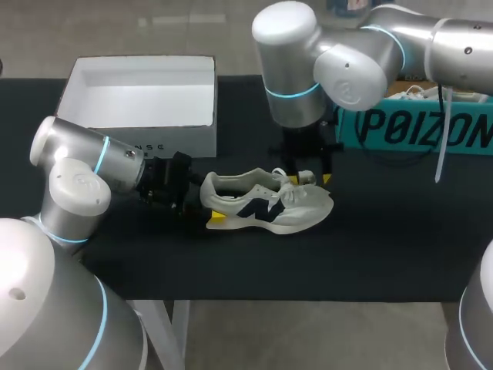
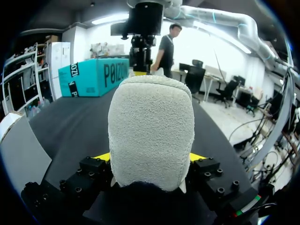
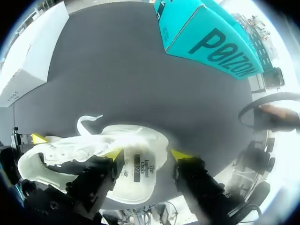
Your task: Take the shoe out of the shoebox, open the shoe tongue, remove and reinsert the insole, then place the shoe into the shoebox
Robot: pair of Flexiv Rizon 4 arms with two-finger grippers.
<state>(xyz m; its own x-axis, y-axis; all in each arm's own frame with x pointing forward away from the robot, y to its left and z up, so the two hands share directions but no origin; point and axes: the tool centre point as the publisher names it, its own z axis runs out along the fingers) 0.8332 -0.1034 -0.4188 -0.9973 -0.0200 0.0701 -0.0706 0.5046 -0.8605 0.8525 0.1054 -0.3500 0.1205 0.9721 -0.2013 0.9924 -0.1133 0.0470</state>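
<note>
The shoe (image 1: 266,204) lies out of the box on the black table (image 1: 370,247), near its middle. It sits on its sole, heel toward our left arm and toe toward our right. It is a pale grey and white sneaker with a dark letter on its side.

Our left gripper (image 1: 206,203) comes in low along the table and pinches the heel. In the left wrist view the fuzzy heel (image 2: 151,131) fills the space between the two fingers (image 2: 102,157), and a yellow tip presses against it on each side.

Our right gripper (image 1: 312,179) hangs from above over the laces and tongue. In the right wrist view the tongue (image 3: 140,168), its printed label facing the camera, stands up between the spread fingers (image 3: 113,153). One yellow tip rests against the tongue and the other looks just clear of it, so the right gripper (image 3: 146,153) is not clamped on it. A loose lace (image 3: 86,123) curls up from the shoe (image 3: 70,147) beside that gripper.

The white shoebox (image 1: 139,104) stands open behind our left arm, at the far left of the table and apart from the shoe. Its wall shows beside the left gripper (image 2: 150,157) in the wrist view (image 2: 18,150).

A teal box (image 1: 424,127) stands at the far right, behind our right arm, well apart from the shoebox (image 3: 28,61).
</note>
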